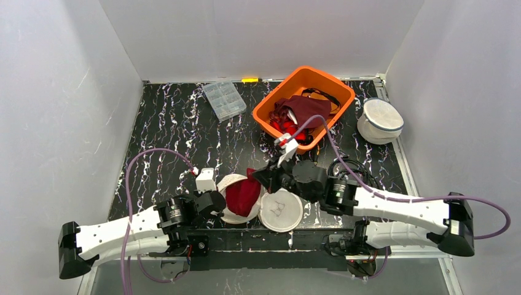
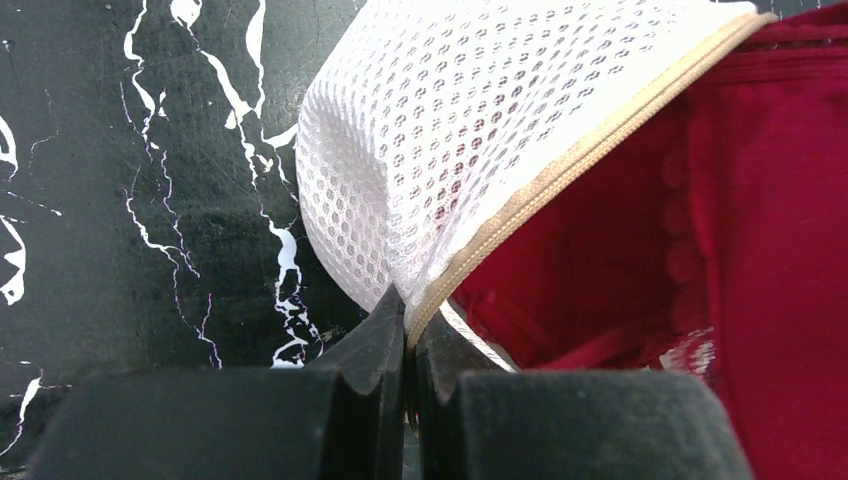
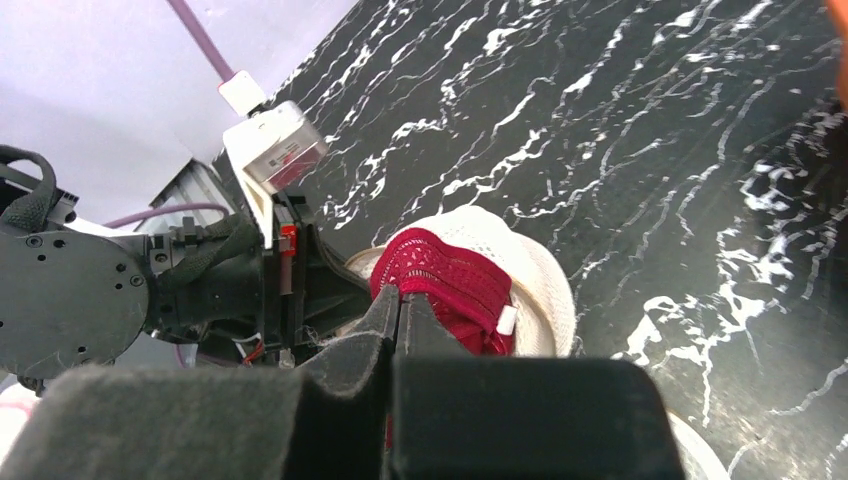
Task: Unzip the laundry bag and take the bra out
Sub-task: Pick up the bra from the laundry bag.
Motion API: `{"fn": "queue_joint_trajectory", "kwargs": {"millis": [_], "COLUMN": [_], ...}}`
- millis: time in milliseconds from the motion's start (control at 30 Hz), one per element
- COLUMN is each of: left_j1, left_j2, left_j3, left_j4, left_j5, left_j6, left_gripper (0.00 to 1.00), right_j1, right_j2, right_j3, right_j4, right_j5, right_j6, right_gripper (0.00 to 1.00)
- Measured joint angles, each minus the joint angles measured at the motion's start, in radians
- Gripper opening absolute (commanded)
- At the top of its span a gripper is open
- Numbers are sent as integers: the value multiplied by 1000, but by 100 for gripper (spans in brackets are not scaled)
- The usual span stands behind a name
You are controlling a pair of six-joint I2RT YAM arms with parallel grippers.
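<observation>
Black marbled tabletop (image 1: pixel 172 123) carries everything, close to the arm bases. Right gripper (image 3: pixel 400 305) is pinched shut on the near edge of the red bra (image 3: pixel 450 285), which bulges from the unzipped laundry bag (image 2: pixel 450 130) straight ahead of it. Left gripper (image 2: pixel 405 322) clamps the bag's zipper rim from the opposite side, so the bra lies between the two; pulling back toward the right arm should, I judge, draw it free.
</observation>
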Motion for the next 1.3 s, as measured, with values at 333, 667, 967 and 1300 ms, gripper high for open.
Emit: {"fn": "queue_joint_trajectory", "kwargs": {"millis": [333, 667, 967, 1300], "left_j1": [0, 0, 0, 0], "left_j2": [49, 77, 66, 65], "left_j3": [3, 3, 3, 3], "left_j4": [50, 96, 102, 102], "left_j5": [-5, 3, 5, 6], "left_j6": [13, 16, 15, 15], "left_gripper": [0, 0, 0, 0], "right_j1": [-17, -17, -17, -17], "right_j2": [-56, 0, -88, -132], "right_j3": [-134, -154, -153, -247], "right_j4": [-10, -63, -243, -291], "right_j5": [41, -14, 44, 61], "right_j6": [80, 132, 271, 418], "right_gripper": [19, 74, 83, 83]}}
